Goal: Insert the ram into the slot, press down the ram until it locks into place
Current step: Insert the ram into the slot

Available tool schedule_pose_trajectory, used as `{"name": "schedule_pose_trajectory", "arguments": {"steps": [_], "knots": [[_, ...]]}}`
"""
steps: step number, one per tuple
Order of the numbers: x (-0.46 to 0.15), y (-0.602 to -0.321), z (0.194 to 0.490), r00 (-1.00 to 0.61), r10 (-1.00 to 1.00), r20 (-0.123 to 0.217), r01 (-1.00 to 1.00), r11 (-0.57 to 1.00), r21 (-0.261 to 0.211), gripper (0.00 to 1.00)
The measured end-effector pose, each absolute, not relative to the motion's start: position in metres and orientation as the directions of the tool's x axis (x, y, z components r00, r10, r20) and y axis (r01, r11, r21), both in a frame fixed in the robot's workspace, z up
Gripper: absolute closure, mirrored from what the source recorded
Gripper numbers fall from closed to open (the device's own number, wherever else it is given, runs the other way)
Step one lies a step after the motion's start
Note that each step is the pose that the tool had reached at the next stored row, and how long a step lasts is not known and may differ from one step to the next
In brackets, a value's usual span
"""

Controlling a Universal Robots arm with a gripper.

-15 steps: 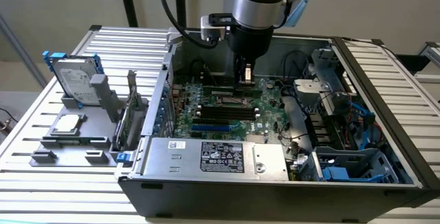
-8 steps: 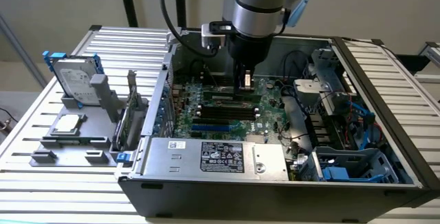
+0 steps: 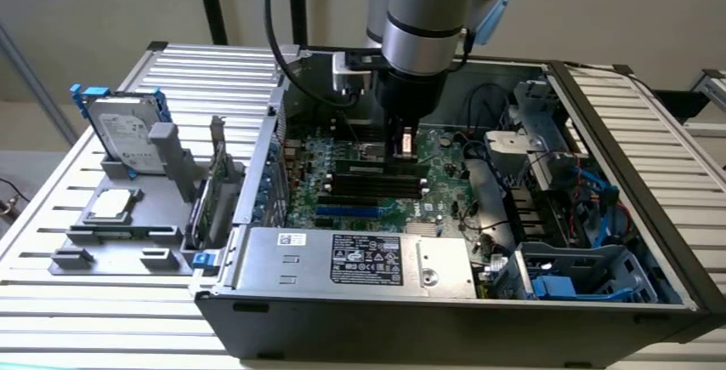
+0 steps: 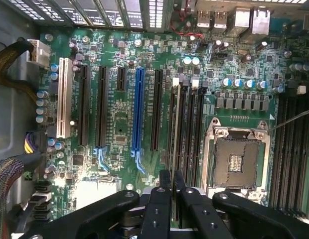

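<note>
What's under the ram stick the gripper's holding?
The thin ram stick, seen edge-on in the black gripper, lies along the long black memory slots with white end clips. The slot directly beneath is covered by it.

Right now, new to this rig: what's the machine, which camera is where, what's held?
A robot arm reaches down into an open computer case on a slatted table. One picture comes from a camera off the arm; the other from its wrist, looking down at the motherboard. The pincer is shut on the ram, a thin stick seen edge-on, standing along one of the black memory slots. A hard drive sits in a grey holder at the exterior view's left.
</note>
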State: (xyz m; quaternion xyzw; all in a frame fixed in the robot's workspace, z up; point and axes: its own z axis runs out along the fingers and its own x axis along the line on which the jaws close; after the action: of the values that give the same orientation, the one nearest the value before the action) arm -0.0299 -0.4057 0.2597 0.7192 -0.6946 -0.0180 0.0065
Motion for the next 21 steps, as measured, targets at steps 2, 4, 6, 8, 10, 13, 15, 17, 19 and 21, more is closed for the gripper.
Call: {"name": "schedule_pose_trajectory", "arguments": {"steps": [2, 4, 6, 8, 10, 13, 15, 17, 19, 21], "knots": [[-0.03, -0.406, 0.256, 0.035, -0.999, -0.017, -0.999, -0.035, 0.034, 0.87], [-0.03, -0.407, 0.252, 0.035, -0.999, -0.017, -0.999, -0.035, 0.034, 0.87], [-0.03, -0.407, 0.249, 0.035, -0.999, -0.017, -0.999, -0.036, 0.034, 0.87], [-0.031, -0.407, 0.245, 0.035, -0.999, -0.017, -0.999, -0.036, 0.034, 0.87], [-0.033, -0.407, 0.241, 0.035, -0.999, -0.017, -0.999, -0.036, 0.034, 0.87], [-0.033, -0.407, 0.237, 0.035, -0.999, -0.017, -0.999, -0.036, 0.033, 0.87], [-0.033, -0.406, 0.236, 0.035, -0.999, -0.017, -0.999, -0.036, 0.031, 0.87], [-0.033, -0.406, 0.236, 0.035, -0.999, -0.016, -0.999, -0.036, 0.029, 0.87], [-0.033, -0.406, 0.235, 0.036, -0.999, -0.017, -0.999, -0.036, 0.028, 0.87], [-0.033, -0.406, 0.235, 0.036, -0.999, -0.017, -0.999, -0.036, 0.027, 0.87]]}}
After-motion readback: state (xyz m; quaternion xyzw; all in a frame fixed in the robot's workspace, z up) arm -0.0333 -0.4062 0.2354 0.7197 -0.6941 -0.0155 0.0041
